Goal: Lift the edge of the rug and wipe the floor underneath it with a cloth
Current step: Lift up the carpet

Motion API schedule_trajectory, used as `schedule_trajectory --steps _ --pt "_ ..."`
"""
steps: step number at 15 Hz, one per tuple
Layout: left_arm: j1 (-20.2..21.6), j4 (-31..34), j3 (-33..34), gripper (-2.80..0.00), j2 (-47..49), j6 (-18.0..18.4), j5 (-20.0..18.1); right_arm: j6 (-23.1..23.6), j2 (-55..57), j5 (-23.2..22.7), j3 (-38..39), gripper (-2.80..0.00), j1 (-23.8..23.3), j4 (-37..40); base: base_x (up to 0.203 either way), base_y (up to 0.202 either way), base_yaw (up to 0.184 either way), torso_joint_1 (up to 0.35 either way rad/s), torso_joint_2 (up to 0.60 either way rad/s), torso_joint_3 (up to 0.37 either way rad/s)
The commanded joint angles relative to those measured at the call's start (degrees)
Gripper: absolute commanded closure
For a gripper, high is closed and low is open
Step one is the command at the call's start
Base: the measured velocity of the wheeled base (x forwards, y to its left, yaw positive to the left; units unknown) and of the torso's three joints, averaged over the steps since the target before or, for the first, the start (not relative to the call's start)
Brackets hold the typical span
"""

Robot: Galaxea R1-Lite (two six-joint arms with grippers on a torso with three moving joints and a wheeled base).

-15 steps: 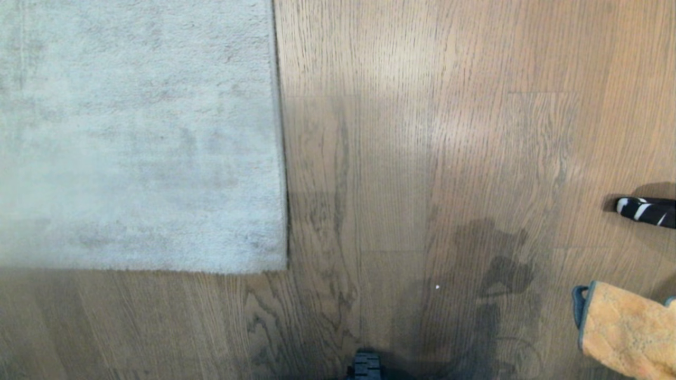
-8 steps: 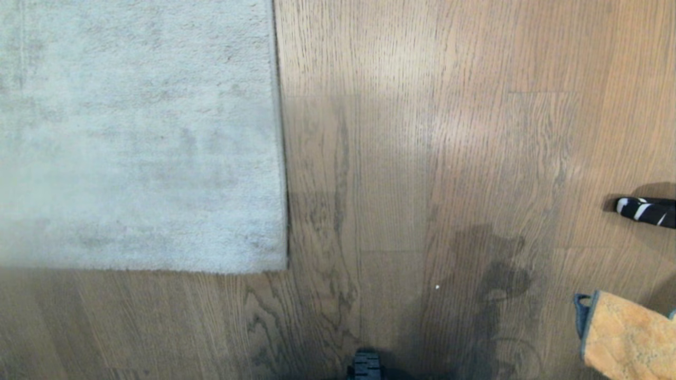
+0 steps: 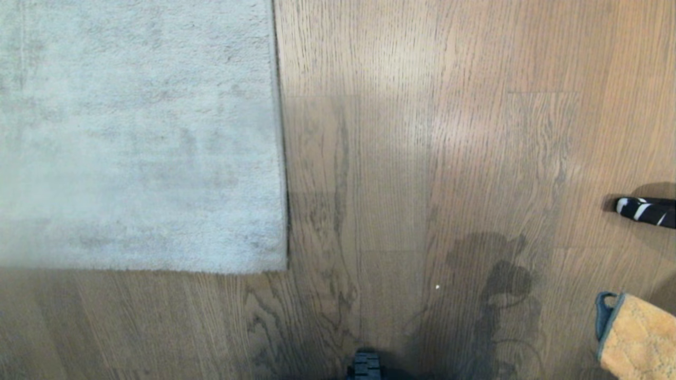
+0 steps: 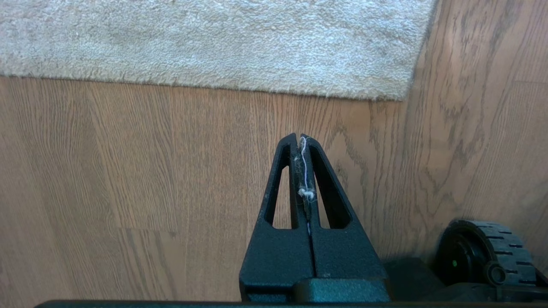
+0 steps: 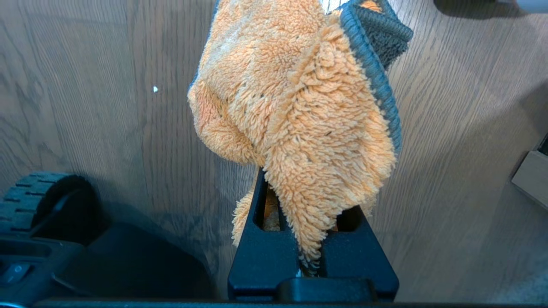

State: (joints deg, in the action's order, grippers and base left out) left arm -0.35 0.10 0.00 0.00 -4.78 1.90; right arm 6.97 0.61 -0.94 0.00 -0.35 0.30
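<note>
Wood floor (image 3: 475,132), rug edge (image 3: 280,158) lying flat.
Your right gripper (image 5: 299,188) clamps the orange cloth (image 5: 295,107); left gripper (image 4: 299,139) pinched closed, empty.

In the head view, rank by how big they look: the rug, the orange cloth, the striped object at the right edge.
1. rug, by far.
2. orange cloth, cut off by the frame and raised nearer the camera, so flattered.
3. striped object, also cut off.

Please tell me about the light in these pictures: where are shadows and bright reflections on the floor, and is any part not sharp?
Head view: a soft bright sheen on the floor at the top, a dark lumpy shadow low and right, and the rug looks hazy toward its near edge. Left wrist view: even light, rug pile sharp. Right wrist view: the orange cloth is sharp, with a dark shadow beside the wheel.
</note>
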Motion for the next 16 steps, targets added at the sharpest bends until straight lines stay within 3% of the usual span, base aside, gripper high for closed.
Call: schedule_trajectory --steps 1,16 --pt "0.00 -0.01 0.00 0.00 0.00 -0.05 -0.06 0.06 -0.61 -0.03 0.00 0.00 0.00 -0.03 0.000 0.000 0.000 0.000 0.00 0.000" --pt "0.00 -0.01 0.00 0.00 0.00 -0.05 0.03 -0.21 -0.61 -0.03 0.00 0.00 0.00 -0.03 0.000 0.000 0.000 0.000 0.00 0.000"
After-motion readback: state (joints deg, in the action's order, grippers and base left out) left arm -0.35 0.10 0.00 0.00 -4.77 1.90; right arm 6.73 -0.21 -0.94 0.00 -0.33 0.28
